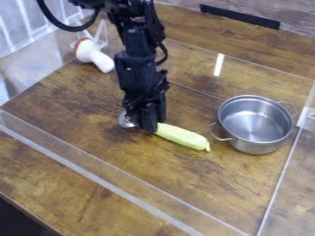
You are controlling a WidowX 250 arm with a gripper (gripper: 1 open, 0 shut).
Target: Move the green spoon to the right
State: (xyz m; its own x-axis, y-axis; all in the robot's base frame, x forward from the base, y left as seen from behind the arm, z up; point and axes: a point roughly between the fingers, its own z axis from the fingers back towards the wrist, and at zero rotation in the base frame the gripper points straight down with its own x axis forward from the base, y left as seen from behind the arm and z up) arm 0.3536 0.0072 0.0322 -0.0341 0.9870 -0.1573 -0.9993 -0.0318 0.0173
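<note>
1. Right now our gripper [144,120] points straight down at the wooden table [74,120], its tip low over the bowl end of the spoon [180,137].
2. We read the jaws as narrowed around that end of the spoon, but the fingers hide the contact, so a firm clamp is our judgement, not something plainly seen.
3. Its yellow-green handle lies flat on the table, running from the jaws toward the lower right of the picture.
4. The handle's far tip sits just beside the pot [255,124], with only a thin strip of wood between them; we cannot tell whether it touches the pot's side handle.
5. That is the relation the coming move turns on: the long axis points nearly at the pot, and the jaws sit at the end farthest from it.
6. Carrying on to the right along this axis would, we judge, push the tip into the pot, so the path likely needs to pass in front of it.
7. A white and red object [88,51] lies well apart, behind the arm, out of the way.
</note>
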